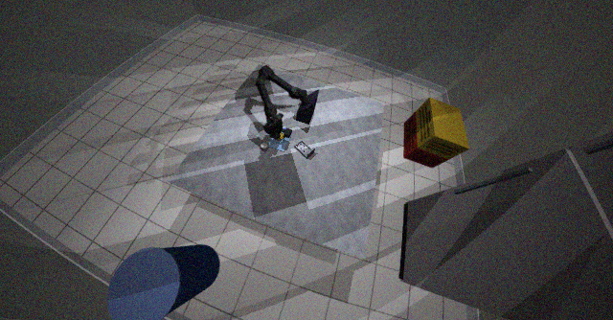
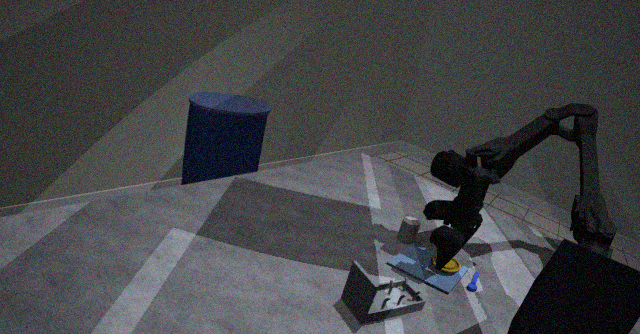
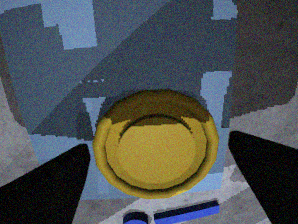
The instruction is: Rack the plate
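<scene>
A yellow plate (image 3: 156,144) (image 2: 453,267) (image 1: 283,134) lies flat on a blue mat (image 3: 63,3) (image 2: 417,269) (image 1: 278,144). My gripper (image 3: 159,145) (image 2: 444,254) is open and empty. It hangs just above the plate, with one dark finger on either side of it in the wrist view. The grey dish rack (image 2: 377,294) (image 1: 305,148) stands on the floor beside the mat, with its rails showing and nothing in its slots.
A blue utensil (image 3: 174,216) (image 2: 473,280) lies by the plate at the mat's edge. A grey cup (image 2: 410,226) (image 1: 263,145) stands near the mat. A dark box (image 2: 575,294) (image 1: 306,106) sits by the arm's base. Farther off are a blue barrel (image 2: 225,134) (image 1: 158,282) and a yellow-red crate (image 1: 436,130).
</scene>
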`<state>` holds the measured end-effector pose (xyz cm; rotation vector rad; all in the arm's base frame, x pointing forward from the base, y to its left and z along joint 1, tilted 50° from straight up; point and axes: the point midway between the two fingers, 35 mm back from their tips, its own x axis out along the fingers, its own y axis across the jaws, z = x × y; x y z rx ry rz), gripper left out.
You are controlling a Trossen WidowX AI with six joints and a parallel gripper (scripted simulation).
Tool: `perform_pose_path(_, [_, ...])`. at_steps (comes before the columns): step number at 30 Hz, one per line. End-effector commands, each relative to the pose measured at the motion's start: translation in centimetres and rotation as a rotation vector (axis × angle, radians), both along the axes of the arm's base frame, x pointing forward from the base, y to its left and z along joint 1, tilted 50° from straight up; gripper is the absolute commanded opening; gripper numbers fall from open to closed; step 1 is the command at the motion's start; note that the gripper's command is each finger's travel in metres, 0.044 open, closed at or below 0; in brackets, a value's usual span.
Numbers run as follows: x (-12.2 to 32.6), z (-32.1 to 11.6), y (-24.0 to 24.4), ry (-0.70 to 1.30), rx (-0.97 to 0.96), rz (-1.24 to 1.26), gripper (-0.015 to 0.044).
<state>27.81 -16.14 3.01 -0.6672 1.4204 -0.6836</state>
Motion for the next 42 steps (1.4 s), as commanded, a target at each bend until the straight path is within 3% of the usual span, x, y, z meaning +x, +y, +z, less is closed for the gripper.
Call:
perform_pose_path(1, [-0.3,-0.6,-0.4,0.008,0.004,0.002,0.04])
perform_pose_path(13, [-0.3,-0.8,-0.7,0.008,0.003,0.002,0.039])
perform_pose_path(24, [-0.3,-0.8,-0.7,0.008,0.003,0.002,0.0317])
perform_pose_path(36, [0.8,1.4,3.1,0.005,0.031,0.004,0.0002])
perform_pose_path(42, [1.1,3.0,5.6,0.007,0.039,0.004,0.0])
